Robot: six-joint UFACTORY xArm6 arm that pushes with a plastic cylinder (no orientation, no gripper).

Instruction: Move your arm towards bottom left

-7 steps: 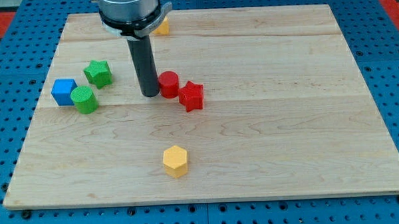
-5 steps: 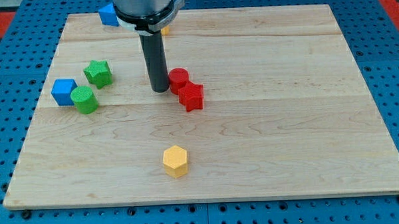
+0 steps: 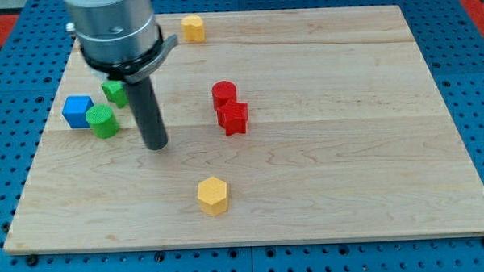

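My tip (image 3: 155,145) rests on the wooden board (image 3: 324,165), left of centre. It stands to the right of the green cylinder (image 3: 103,121) and the blue cube (image 3: 77,110), apart from both. The green star (image 3: 114,92) is partly hidden behind the rod. The red cylinder (image 3: 223,94) and the red star (image 3: 234,118) touch each other well to the tip's right. A yellow hexagon (image 3: 212,194) lies below and right of the tip. No block touches the tip.
Another yellow block (image 3: 193,28) sits at the board's top edge. The arm's grey housing (image 3: 113,31) covers the board's top left. Blue pegboard (image 3: 475,104) surrounds the board.
My tip has moved down and to the left, away from the red cylinder. The red cylinder sits slightly further right than in the earliest frame. The blue block at the top is now hidden.
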